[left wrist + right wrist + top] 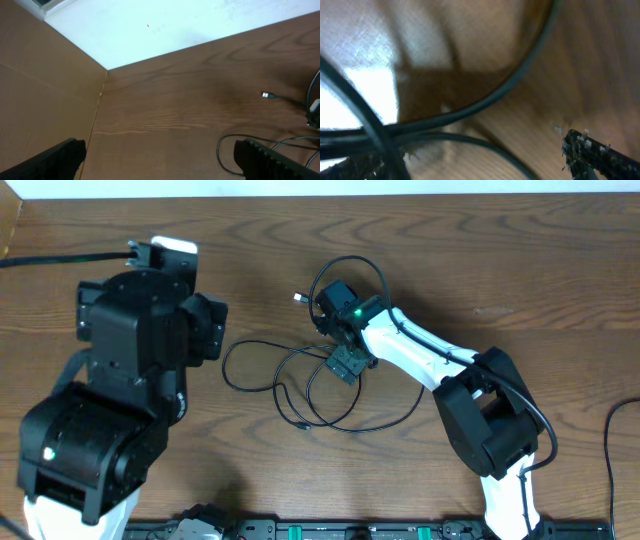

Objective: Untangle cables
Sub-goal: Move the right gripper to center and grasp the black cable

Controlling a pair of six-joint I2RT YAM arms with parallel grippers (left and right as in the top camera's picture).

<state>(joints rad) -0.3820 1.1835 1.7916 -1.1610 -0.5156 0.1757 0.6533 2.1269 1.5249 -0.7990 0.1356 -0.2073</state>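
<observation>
Now black cable [492,99] loops between released right claw's [345,364] fingers; left claw [160,147] released.

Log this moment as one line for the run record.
left gripper open, empty | right gripper open, low over looped black cable | untangling not yet done

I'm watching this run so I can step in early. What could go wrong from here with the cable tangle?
1. The right gripper sits open and low among the black cable loops. Several strands cross between its fingers, so closing may pinch more than one and tighten the tangle.
2. The left gripper is open, away from the tangle and holding nothing. A pull could drag the whole bundle instead of separating it.
</observation>
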